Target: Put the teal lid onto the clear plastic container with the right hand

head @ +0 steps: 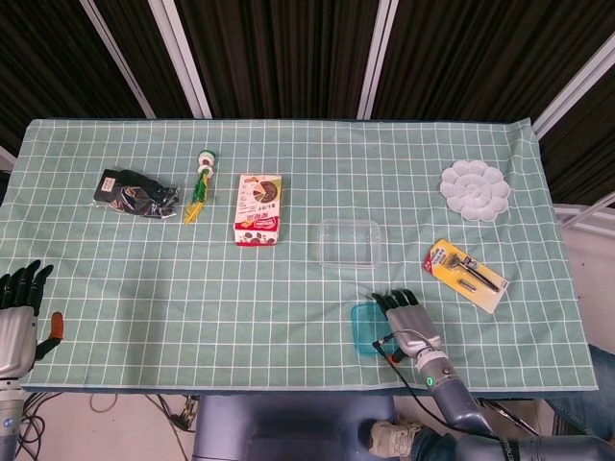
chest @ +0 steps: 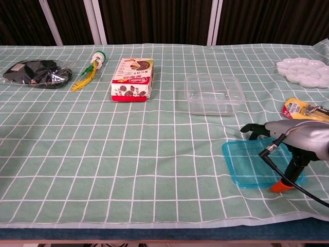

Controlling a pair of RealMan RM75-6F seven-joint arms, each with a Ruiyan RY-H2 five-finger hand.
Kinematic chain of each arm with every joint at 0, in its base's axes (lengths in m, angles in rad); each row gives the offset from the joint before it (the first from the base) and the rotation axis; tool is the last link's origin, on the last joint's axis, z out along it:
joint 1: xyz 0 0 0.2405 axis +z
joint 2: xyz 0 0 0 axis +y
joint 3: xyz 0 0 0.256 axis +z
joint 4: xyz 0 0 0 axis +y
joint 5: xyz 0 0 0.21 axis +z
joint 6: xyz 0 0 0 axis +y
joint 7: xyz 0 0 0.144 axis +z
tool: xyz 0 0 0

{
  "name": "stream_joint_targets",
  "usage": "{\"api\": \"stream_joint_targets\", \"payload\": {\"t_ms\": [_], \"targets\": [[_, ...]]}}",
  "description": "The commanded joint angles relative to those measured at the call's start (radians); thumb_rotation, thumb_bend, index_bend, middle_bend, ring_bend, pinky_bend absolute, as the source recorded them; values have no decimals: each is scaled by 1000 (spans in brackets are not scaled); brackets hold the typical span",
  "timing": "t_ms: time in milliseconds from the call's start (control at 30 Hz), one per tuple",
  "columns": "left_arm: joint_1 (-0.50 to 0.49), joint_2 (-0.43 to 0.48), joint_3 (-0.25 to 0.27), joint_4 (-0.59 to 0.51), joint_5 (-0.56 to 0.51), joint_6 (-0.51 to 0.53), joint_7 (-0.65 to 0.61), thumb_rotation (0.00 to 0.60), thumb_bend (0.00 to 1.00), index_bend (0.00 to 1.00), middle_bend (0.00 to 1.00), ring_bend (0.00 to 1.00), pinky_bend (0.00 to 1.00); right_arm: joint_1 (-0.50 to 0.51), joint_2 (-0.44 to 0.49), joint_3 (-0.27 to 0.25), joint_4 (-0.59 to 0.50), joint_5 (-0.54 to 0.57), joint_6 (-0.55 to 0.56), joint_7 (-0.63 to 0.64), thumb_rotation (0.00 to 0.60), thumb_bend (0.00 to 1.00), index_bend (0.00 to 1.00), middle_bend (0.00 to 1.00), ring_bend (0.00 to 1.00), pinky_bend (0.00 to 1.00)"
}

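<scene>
The teal lid (head: 362, 332) (chest: 250, 163) lies flat on the checked cloth near the table's front edge, right of centre. My right hand (head: 407, 319) (chest: 294, 140) is over its right part, fingers stretched forward and apart, the orange-tipped thumb pointing down at the lid's near right edge. It touches the lid. The clear plastic container (head: 350, 242) (chest: 213, 94) stands empty a little farther back and to the left of the hand. My left hand (head: 19, 315) rests with fingers spread at the front left corner, holding nothing.
A snack box (head: 258, 208), a black bag (head: 135, 192) and a green-and-yellow item (head: 200, 184) lie at the back left. A white palette (head: 475, 189) and a packaged razor (head: 467, 274) lie to the right of the container.
</scene>
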Motion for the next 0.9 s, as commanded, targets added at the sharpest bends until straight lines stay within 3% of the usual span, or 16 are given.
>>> {"api": "stream_joint_targets", "payload": {"t_ms": [33,900], "targets": [[0,0,0,0,-1,0,0,600,542,82,0,0,0,-5,1,2,2,-16,0,17,600,160,0,455,92,0],[1,1,1,-2,0,1,-1,600,542,83,0,0,0,-34,46,3,-45,-101,55,34,600,160,0,474,103,0]]}}
